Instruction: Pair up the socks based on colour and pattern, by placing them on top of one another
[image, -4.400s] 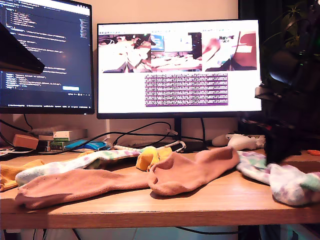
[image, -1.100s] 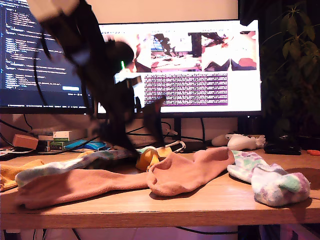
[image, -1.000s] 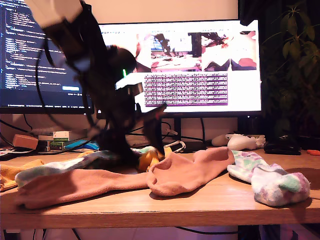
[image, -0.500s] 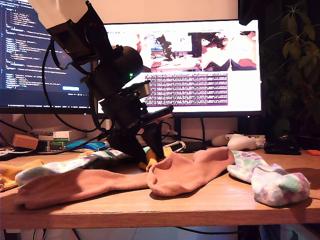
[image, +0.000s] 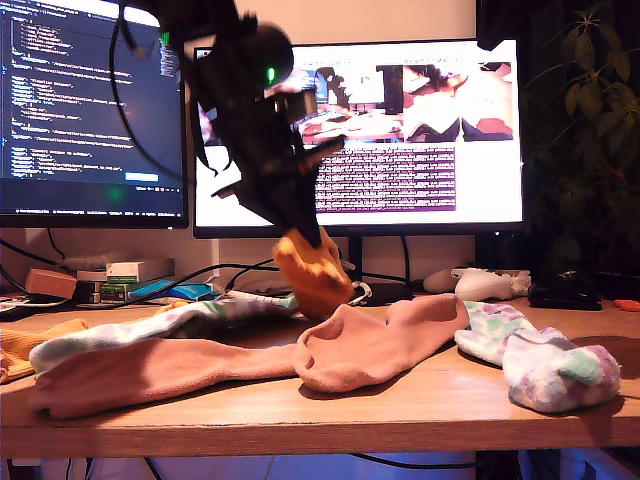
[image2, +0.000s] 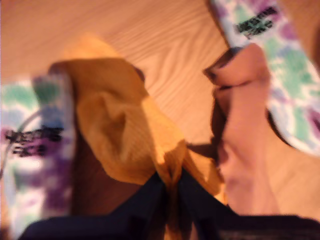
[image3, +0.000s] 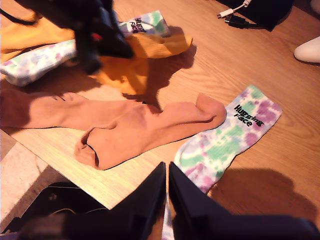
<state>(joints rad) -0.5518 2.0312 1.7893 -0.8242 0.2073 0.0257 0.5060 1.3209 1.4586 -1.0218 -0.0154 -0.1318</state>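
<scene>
Exterior view shows the desk (image: 420, 405) with two monitors (image: 400, 140) behind. On it lie two pink socks (image: 385, 345) overlapping, a blotched sock (image: 545, 365) at this view's right and another (image: 150, 330) at its left. My first gripper (image2: 170, 182) is clenched on a mustard sock (image: 312, 272) and holds it above the desk, hanging below the jaws. My second gripper (image3: 166, 187), jaws together and holding nothing, hovers over the right blotched sock.
</scene>
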